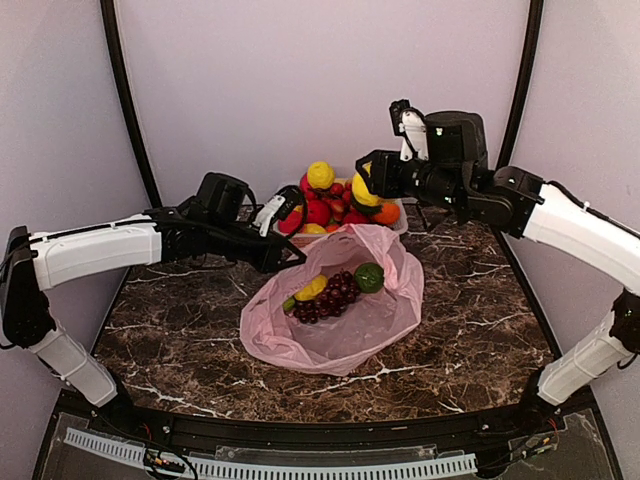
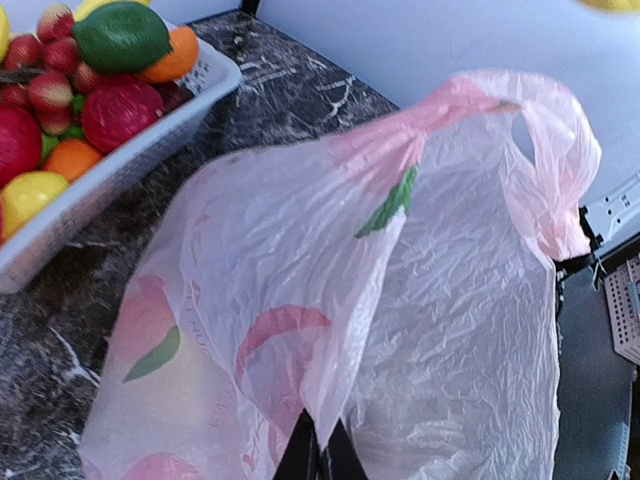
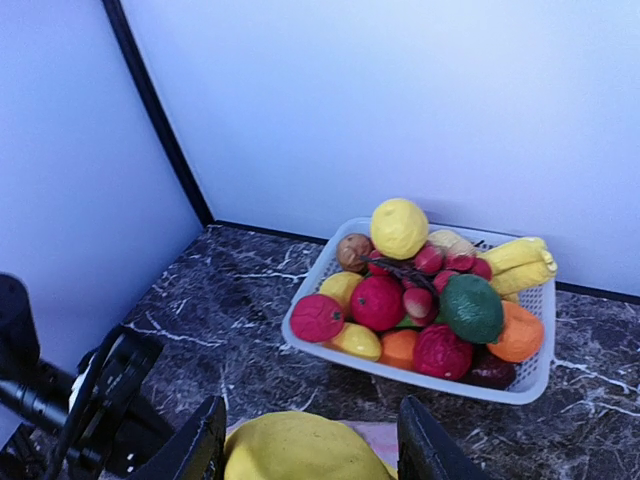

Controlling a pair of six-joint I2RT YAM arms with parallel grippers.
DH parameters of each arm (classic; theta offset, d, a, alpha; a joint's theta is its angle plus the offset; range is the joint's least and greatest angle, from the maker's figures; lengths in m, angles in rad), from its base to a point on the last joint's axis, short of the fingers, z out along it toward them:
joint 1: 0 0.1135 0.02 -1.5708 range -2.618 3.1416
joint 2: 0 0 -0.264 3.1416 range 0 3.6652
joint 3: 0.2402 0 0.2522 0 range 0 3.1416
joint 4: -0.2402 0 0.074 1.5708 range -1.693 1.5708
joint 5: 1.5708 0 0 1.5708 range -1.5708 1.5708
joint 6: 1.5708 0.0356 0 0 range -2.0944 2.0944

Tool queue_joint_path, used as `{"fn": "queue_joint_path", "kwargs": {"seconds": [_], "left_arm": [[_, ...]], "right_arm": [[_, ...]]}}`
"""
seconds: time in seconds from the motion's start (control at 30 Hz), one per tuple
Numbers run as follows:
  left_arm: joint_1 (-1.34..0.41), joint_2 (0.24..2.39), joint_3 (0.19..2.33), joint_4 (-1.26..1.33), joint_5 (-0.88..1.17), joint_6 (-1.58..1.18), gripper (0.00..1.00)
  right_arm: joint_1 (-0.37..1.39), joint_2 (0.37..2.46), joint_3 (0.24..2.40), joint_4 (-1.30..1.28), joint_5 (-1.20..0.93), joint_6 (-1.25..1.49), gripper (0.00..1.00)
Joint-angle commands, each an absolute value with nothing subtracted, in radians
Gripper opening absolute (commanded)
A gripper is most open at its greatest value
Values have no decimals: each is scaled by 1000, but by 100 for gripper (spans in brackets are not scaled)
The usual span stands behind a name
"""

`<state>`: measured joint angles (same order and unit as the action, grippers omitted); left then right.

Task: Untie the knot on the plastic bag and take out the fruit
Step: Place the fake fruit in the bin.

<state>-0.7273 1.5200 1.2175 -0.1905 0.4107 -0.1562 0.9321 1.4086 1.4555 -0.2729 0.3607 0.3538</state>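
Top external: plastic bag (image 1: 345, 320) lay slumped mid-worktop (image 1: 480, 320), mouth open, grape bunch (image 1: 328, 295) and green fruit (image 1: 369, 277) inside. Left end effector (image 1: 292, 258) pinched its left rim, holding film raised, likely to keep the mouth open. Right end effector (image 3: 312, 445) gripped a yellow fruit (image 3: 290, 460) near the white basket (image 3: 540, 330), probably for dropping there.

Bare marble table (image 1: 180, 340) lies open in the lower left and lower right of the top view, either side of the plastic bag (image 1: 340, 335), whose mouth gapes upward at centre. The heaped white basket (image 1: 402, 222) blocks the upper centre. The right gripper (image 1: 368, 186), clamped on a yellow fruit (image 3: 295, 450), hangs over the basket. The left arm (image 1: 100, 250) bars the left, and the left gripper (image 1: 290, 255) pinches the bag's left rim.
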Motion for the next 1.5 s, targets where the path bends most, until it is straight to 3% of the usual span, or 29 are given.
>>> {"fn": "queue_joint_path", "kwargs": {"seconds": [0.0,0.27,0.33,0.4,0.43,0.5,0.7,0.87,1.1,1.47], "left_arm": [[-774,1527,1119,-194,536,-104,1],[-851,1537,1086,-263,483,-94,2],[-852,1510,1081,-248,416,-116,15],[-849,1482,1078,-229,367,-140,41],[-847,1467,1080,-221,355,-155,59],[-832,1449,1092,-223,342,-178,77],[-714,1361,1126,-249,385,-223,96],[-611,1271,1141,-267,446,-251,99],[-501,1224,1130,-368,361,-258,99],[-478,1238,1064,-378,276,-345,99]], "right_arm": [[824,1467,1505,-265,331,319,51],[634,1626,1576,-191,210,323,50],[599,1674,1606,-171,187,332,50],[570,1720,1631,-139,175,333,50],[560,1745,1646,-127,171,331,50],[538,1796,1696,-112,163,326,50],[508,1947,1840,-80,131,297,50],[486,2061,1931,-54,137,306,50],[476,2201,2067,-34,171,295,50],[476,2336,2180,-28,260,293,53]]}}
